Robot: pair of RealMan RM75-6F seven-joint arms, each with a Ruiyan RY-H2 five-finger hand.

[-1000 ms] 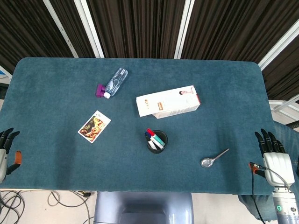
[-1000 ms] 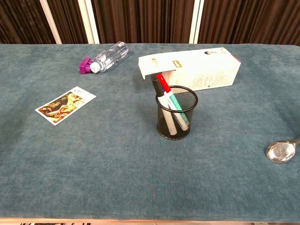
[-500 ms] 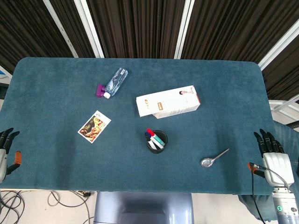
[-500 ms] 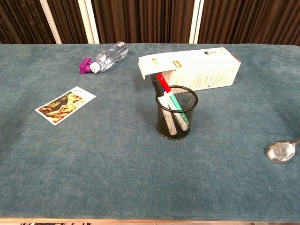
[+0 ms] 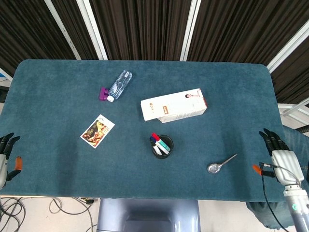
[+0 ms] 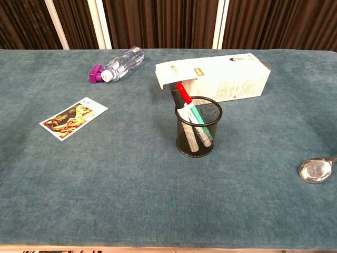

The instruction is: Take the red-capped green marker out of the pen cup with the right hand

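A black mesh pen cup (image 5: pixel 161 146) (image 6: pixel 198 127) stands near the table's middle front. In it leans the red-capped green marker (image 6: pixel 184 95) (image 5: pixel 155 137), beside a dark-capped marker. My right hand (image 5: pixel 278 157) hovers at the table's right front edge, fingers spread, holding nothing, far right of the cup. My left hand (image 5: pixel 6 153) shows at the left front edge, fingers apart and empty. Neither hand appears in the chest view.
A white carton (image 5: pixel 174 105) lies just behind the cup. A spoon (image 5: pixel 221 164) rests between the cup and my right hand. A plastic bottle (image 5: pixel 116 86) with a white cap lies beside a purple block at back left, and a picture card (image 5: pixel 97 131) sits left of the cup.
My right hand has shifted slightly up and left along the table's right edge. The cup and markers have stayed put.
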